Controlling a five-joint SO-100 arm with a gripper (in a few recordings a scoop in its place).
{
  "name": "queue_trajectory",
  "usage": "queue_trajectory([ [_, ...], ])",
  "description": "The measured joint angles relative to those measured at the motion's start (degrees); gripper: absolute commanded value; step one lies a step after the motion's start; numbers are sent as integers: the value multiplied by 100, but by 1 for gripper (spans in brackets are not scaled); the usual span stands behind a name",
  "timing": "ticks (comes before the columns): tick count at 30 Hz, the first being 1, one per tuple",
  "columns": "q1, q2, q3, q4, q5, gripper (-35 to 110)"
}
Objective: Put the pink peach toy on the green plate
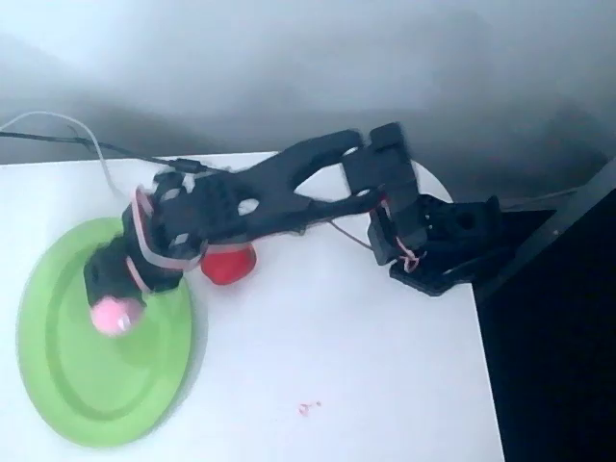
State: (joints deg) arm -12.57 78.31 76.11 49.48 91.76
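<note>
In the overhead view the gripper [114, 306] hangs over the upper middle of the green plate [58, 375], its dark fingers closed around the pink peach toy [112, 315]. The toy shows as a small pale-pink lump at the fingertips, above the plate's inner surface; whether it touches the plate cannot be told from this angle. The black arm [279, 188] runs from the gripper up and to the right, across the white table [337, 366], to its base [448, 241] at the table's right edge. Just right of the plate's rim, partly under the arm, lies 1 red strawberry toy [227, 265] on the table. A cable [87, 142] trails off past the table's far left corner.
</note>
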Motion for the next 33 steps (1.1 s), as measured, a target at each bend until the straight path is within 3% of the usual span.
queue_trajectory([
  [5, -88, -993, -211, -9, -53, 0],
  [13, -88, -1714, -747, -905, -70, 2],
  [17, -9, -1723, -826, -914, -176, 54],
  [20, 79, -1723, -905, -949, -123, 66],
  [33, 114, -1450, -932, -571, -176, 68],
])
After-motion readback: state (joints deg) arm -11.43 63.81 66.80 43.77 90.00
